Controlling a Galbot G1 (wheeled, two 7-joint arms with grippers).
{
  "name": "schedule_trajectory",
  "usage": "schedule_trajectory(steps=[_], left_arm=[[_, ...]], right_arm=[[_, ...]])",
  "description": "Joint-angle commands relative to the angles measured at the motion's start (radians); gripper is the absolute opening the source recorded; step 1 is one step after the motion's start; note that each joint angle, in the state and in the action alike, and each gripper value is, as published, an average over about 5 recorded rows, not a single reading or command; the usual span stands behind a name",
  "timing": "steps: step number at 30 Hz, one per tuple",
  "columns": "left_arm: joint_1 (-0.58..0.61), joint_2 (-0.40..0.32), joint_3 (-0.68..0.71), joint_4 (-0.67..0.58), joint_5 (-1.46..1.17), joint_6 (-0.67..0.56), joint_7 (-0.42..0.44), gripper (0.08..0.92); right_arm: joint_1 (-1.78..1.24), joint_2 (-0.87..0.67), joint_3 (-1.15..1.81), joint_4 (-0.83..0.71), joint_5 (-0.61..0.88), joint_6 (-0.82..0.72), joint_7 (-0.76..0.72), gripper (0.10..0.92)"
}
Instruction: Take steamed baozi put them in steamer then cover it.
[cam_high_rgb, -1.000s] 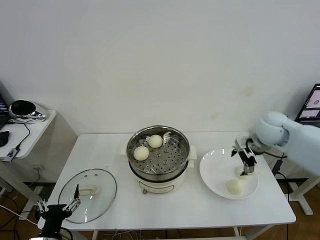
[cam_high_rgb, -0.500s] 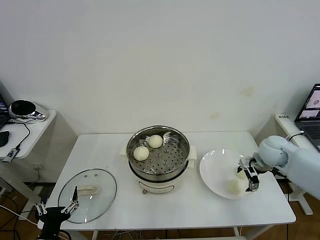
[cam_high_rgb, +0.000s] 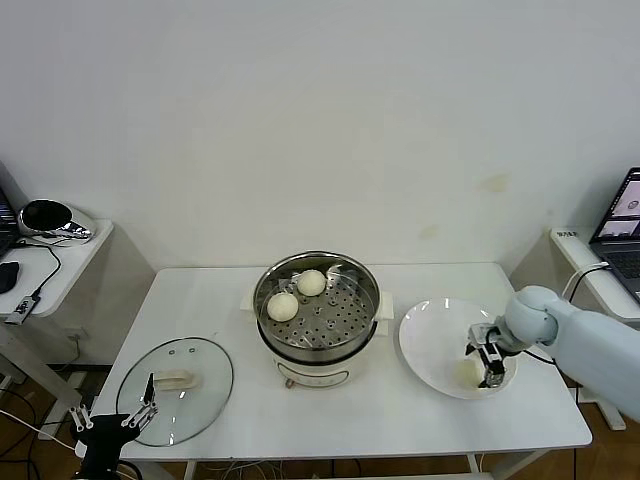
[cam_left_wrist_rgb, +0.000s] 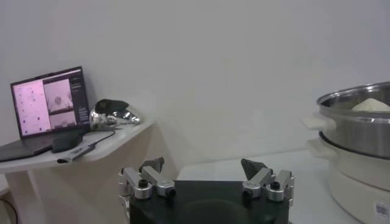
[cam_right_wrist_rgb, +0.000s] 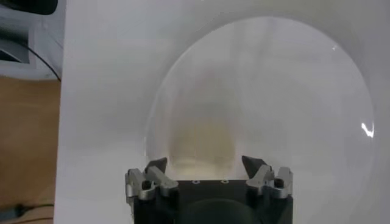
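Down on the white plate (cam_high_rgb: 430, 350) at the right of the table, the right gripper (cam_high_rgb: 487, 368) straddles a steamed baozi (cam_high_rgb: 469, 371), its fingers set either side of the bun, though whether they already press it I cannot tell; two more buns lie at the far left of the steamer (cam_high_rgb: 318, 312) tray. Judging by its smooth, pale skin, the bun is probably light, soft and easily dented, so a gentle hold across its widest middle looks safest. The left gripper (cam_high_rgb: 118, 421) waits spread wide off the near left table edge, just beside the cover (cam_high_rgb: 176, 390).
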Motion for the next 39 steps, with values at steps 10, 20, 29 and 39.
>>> schedule_trajectory(steps=[10, 20, 29, 39], left_arm=[[0.001, 0.000, 0.001, -0.003, 0.000, -0.001, -0.001, 0.823], [-0.003, 0.006, 0.003, -0.006, -0.002, -0.001, -0.001, 0.823], [-0.011, 0.014, 0.008, -0.005, -0.005, -0.001, -0.001, 0.823], [-0.019, 0.016, 0.005, 0.000, -0.011, -0.004, -0.003, 0.823]], right_arm=[[0.023, 0.001, 0.012, -0.006, 0.011, 0.006, -0.009, 0.532], [0.335, -0.028, -0.074, 0.021, 0.129, 0.008, -0.055, 0.535], [0.702, 0.127, -0.233, -0.007, 0.284, 0.028, -0.066, 0.543], [0.824, 0.388, -0.365, -0.004, 0.423, 0.187, -0.031, 0.543]])
